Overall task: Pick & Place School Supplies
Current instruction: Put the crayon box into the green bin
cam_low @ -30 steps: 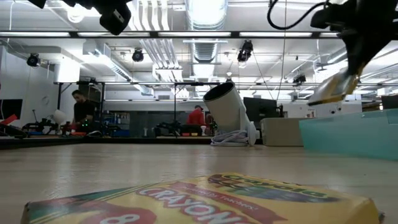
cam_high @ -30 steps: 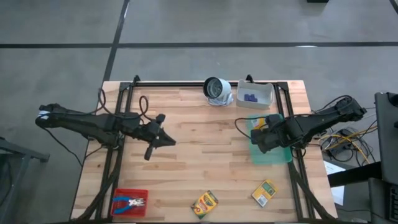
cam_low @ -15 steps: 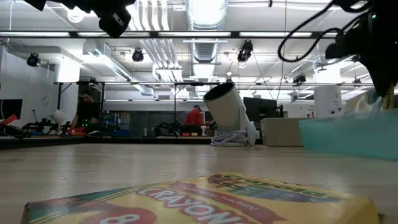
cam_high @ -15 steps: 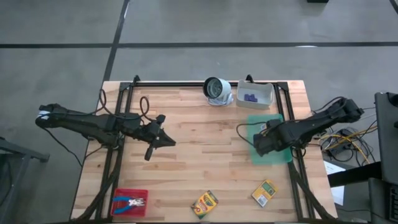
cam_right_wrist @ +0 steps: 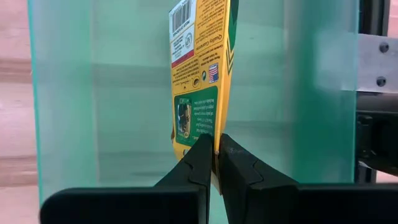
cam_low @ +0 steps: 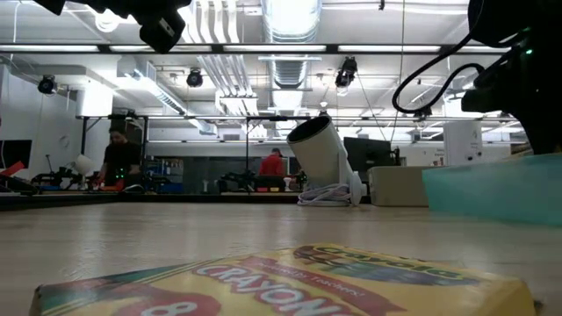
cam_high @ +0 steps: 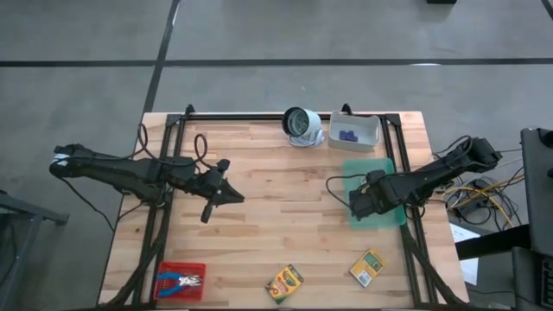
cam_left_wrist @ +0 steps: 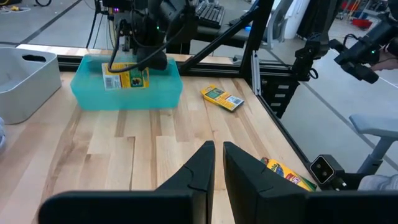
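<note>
Inside the translucent green bin (cam_high: 377, 200) at the right side of the table, a yellow-and-green crayon box (cam_right_wrist: 200, 74) hangs pinched by its edge between the closed fingers of the right gripper (cam_right_wrist: 216, 163), its barcode and printed back panel facing the wrist camera; from the left wrist view the same box shows through the bin's wall beneath the dark arm. Two more crayon boxes lie flat on the wooden table (cam_high: 276, 216) toward its near edge, one (cam_high: 284, 282) near the middle and another (cam_high: 367, 267) to its right, just in front of the green bin. Tiny purple pieces (cam_high: 347, 135) sit in the white bin (cam_high: 371, 134) at the far edge, beside a white-grey round object (cam_high: 301, 124). Blue-handled scissors (cam_high: 181, 280) rest in the red tray (cam_high: 166, 269) at the near left corner. Over the left-centre of the table the left gripper (cam_left_wrist: 216, 163) hovers with nothing in it, its fingers nearly together with only a thin slit between them. Beyond the table, in the low view, people (cam_low: 118, 158) stand at benches across the room
</note>
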`<state>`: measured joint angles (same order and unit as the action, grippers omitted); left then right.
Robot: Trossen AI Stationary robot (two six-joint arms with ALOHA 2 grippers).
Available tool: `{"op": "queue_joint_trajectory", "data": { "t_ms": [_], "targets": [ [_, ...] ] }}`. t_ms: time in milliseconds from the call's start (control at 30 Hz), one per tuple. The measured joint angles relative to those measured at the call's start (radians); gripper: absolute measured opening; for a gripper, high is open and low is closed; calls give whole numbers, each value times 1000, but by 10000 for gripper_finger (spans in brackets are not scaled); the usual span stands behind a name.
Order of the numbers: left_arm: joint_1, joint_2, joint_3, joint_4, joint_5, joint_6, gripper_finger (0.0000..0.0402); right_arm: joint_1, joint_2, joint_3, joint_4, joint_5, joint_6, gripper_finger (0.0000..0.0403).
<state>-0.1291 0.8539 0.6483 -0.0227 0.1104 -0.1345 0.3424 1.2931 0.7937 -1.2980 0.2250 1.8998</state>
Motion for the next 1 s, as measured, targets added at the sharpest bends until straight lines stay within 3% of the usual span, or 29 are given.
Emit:
{"op": "queue_joint_trajectory", "data": {
  "t_ms": [567, 1000],
  "targets": [
    [0, 0, 0, 0, 0, 2, 37, 0, 0, -5, 14, -120, -18, 13],
    [0, 0, 0, 0, 0, 3, 37, 0, 0, -19, 31, -123, -117, 13]
  ]
}}
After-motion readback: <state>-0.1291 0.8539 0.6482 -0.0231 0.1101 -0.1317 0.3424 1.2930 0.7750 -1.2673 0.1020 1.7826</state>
